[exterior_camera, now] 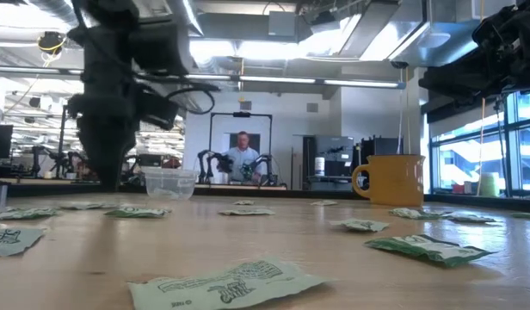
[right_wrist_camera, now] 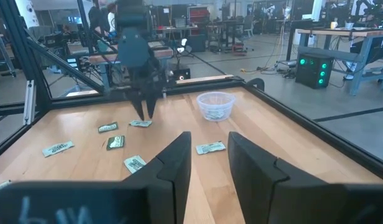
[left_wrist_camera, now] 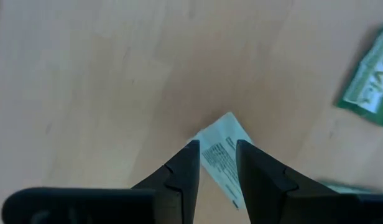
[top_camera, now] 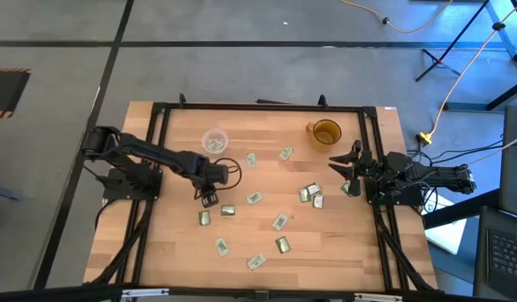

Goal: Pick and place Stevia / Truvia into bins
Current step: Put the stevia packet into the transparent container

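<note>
Several green and white sachets lie flat and scattered on the wooden table, such as one (top_camera: 254, 199) near the middle and a cluster (top_camera: 310, 193) at the right. The clear cup (top_camera: 215, 141) and the amber mug (top_camera: 326, 132) stand at the far side. My left gripper (top_camera: 208, 198) points down over the table's left middle, part open over one sachet (left_wrist_camera: 221, 155). My right gripper (top_camera: 346, 164) is open and empty at the table's right edge, near the mug. My left gripper has its two fingers apart over a sachet, coming from above and pointing down. The sachet's pale printed face shows, and one corner (left_wrist_camera: 227, 124) sticks out past the fingertips. Its other end shows between the fingers. It still lies on the table.
A black frame (top_camera: 258, 109) runs round the table's edges. More sachets (top_camera: 204, 218) lie just near of the left gripper and toward the near edge (top_camera: 256, 262). A person (exterior_camera: 243, 155) sits in the room beyond the far edge.
</note>
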